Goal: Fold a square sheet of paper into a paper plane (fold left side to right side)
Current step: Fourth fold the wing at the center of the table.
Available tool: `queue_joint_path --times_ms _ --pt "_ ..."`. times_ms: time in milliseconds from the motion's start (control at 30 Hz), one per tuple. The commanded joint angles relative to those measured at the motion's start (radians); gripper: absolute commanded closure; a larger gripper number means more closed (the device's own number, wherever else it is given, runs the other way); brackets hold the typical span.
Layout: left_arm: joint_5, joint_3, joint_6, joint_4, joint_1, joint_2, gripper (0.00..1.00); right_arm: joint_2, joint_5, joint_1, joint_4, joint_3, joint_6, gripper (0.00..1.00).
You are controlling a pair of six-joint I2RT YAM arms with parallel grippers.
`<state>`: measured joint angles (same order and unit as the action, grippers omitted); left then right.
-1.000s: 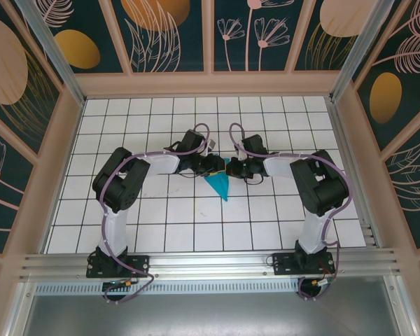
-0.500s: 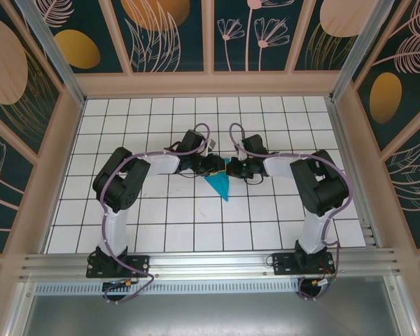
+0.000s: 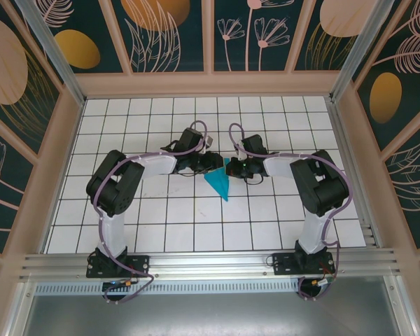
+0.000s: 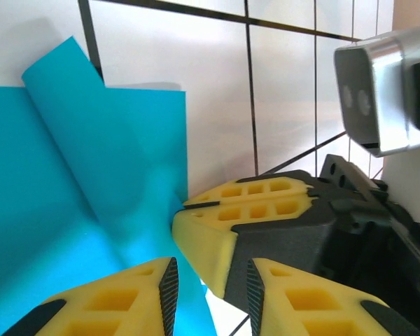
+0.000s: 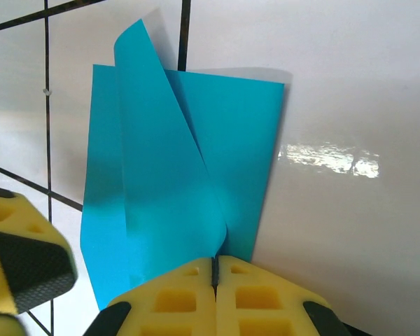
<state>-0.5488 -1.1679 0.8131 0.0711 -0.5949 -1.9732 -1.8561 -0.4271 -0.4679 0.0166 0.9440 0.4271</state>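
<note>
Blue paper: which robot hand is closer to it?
Right. The right gripper pinches the paper at its edge; the left gripper hangs open close by, gripping nothing.

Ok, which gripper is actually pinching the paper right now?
The right gripper: its fingers are shut on the teal paper, while the left gripper stands open.

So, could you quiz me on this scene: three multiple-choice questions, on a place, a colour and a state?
1. Where does the paper lie? A) middle of the table B) far left corner C) on the metal rail
2. What colour is the paper? A) red B) white C) teal-blue
3. How is the right pincer? A) wide open B) shut on the paper C) holding a pen
Answers: 1 A, top view shows it on central tiles; 2 C, every view shows teal-blue; 3 B, its wrist view shows it pinching the paper's edge.
</note>
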Motion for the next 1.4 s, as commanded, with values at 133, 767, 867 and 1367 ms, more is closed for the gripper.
queue_joint_path --times_ms 133,767,867,1367 --pt "-0.007 -0.033 0.001 -0.005 0.002 -0.035 0.67 -0.034 0.035 -0.009 -0.065 0.001 -0.016 0.99" --pt "0.025 -0.072 -0.020 -0.037 0.003 -0.124 0.76 -0.040 0.039 -0.012 -0.073 0.010 -0.019 0.99" --pt "0.034 -0.065 -0.026 -0.046 0.002 -0.133 0.76 -0.036 0.041 -0.011 -0.075 0.009 -0.021 0.99" --pt "0.068 0.021 -0.022 -0.033 0.001 -0.164 0.76 0.092 0.007 0.015 -0.067 0.051 -0.018 0.78"
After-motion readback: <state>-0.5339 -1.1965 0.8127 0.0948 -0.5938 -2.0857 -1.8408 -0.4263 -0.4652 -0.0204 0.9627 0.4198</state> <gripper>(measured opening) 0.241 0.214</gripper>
